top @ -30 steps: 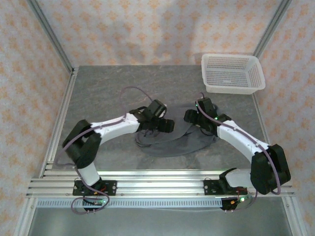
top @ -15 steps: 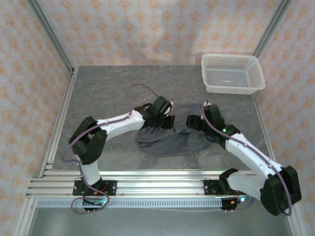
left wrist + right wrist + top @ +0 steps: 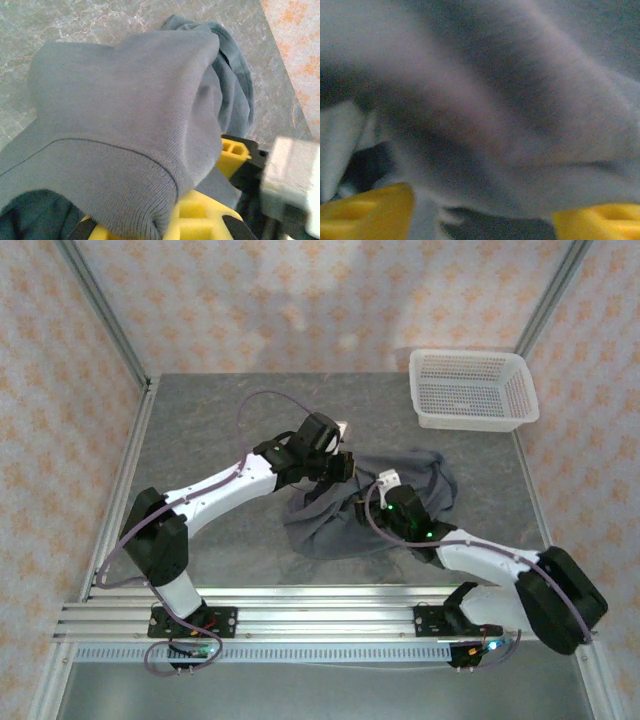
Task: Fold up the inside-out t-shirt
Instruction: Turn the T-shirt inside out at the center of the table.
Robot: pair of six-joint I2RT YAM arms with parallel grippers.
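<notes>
Find the inside-out t-shirt (image 3: pixel 425 475) crumpled in a heap just right of the centre of the worktop (image 3: pixel 200 430), somewhat nearer the near edge, well apart from the white basket (image 3: pixel 470 390) in the far right corner.

Judging by the limp folds: soft, thin and light, with no stiffness to hold a shape, and apt to sag, trail and bunch once lifted. Nothing fragile here.

Note the left gripper (image 3: pixel 338 466) clamped tight on a raised bunch at the heap's far left side, with a stitched hem draped over the yellow fingers (image 3: pixel 234 152).

Note the right gripper (image 3: pixel 378 502) low over the middle of the heap, fingertips apart, with blurred cloth close ahead and nothing pinched as far as can be told.

Best to take hold at a hem, sleeve edge or seam, where stitched and doubled, rather than mid-panel. Pinch one layer only if possible, then lift slowly and spread before any fold. Likely trouble: catching two layers, or dragging the whole heap along.
</notes>
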